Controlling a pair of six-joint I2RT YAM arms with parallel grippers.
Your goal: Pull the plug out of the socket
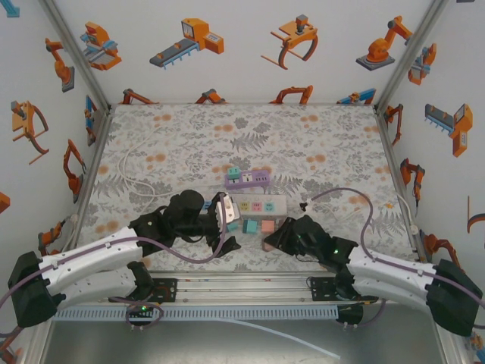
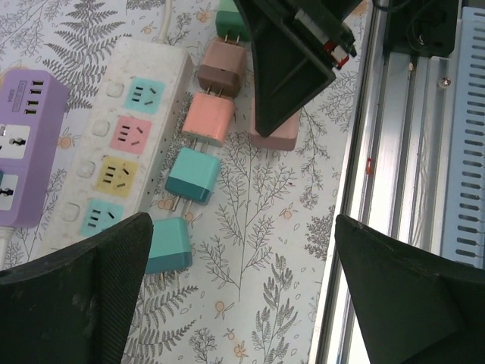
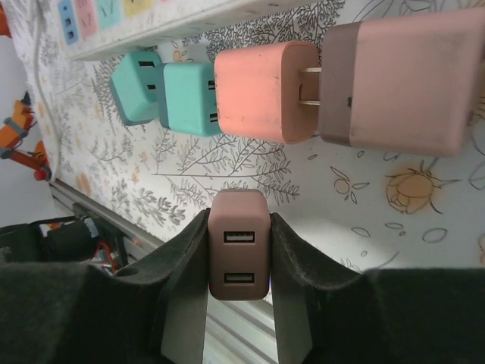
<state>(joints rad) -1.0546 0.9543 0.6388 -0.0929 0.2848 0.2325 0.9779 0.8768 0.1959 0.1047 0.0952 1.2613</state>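
Grip belongs to the right claw [image 3: 239,221], clamped on the dusty-pink cube-shaped plastic charger plug [image 3: 239,262], whose USB face looks back at the wrist and whose body sits clear of the white plastic socket strip [image 3: 174,26] at eleven o'clock. Left claw [image 2: 242,227] hangs spread wide beside the strip's bare sockets [image 2: 130,135]; the pull looks done, leaving a set-down on the floral bench [image 3: 364,197].
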